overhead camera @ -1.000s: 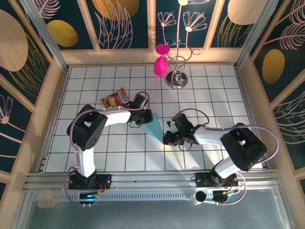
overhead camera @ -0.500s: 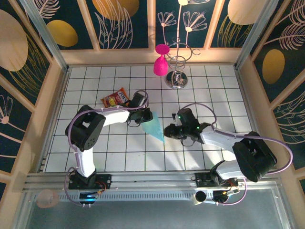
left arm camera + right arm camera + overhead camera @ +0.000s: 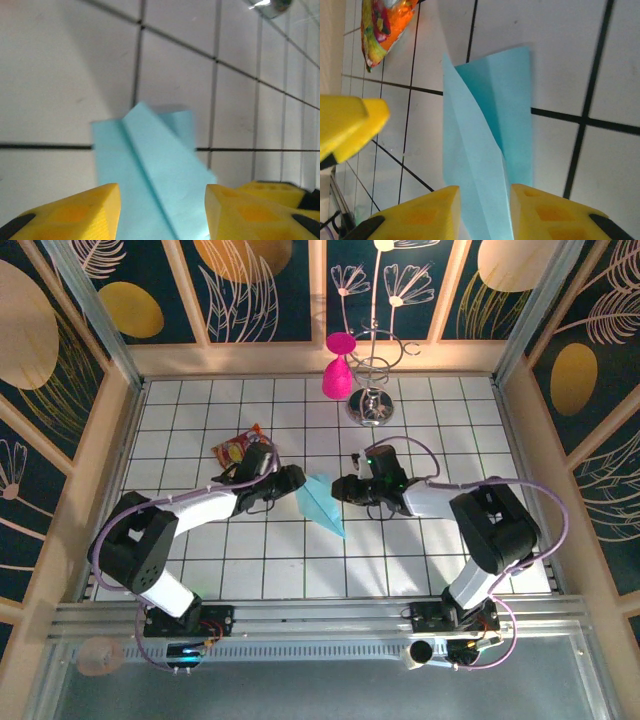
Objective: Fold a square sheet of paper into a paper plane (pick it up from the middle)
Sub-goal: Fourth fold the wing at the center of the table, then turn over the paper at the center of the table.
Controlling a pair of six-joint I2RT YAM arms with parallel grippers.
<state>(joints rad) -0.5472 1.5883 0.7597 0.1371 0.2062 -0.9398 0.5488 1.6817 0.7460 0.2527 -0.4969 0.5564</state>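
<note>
White-tiled table [image 3: 450, 420] first: my left gripper [image 3: 162, 190] has its jaws parted wide, straddling the paper plane [image 3: 322, 505] without pinching it. My right gripper [image 3: 484, 190] jaws stand narrower, a slim gap astride the raised centre fold, seemingly not clamped. I judge both sit either side as the right one closes to pinch it. It lies on the tiles between them, long axis diagonal, blunt tail far-left, nose toward the near edge and rightward. Snack packet [image 3: 235, 448] sits beyond the left gripper.

No lettering is coming through clearly enough to read, and the print on the red-and-yellow snack packet [image 3: 386, 26] is blurring into coloured patches.
</note>
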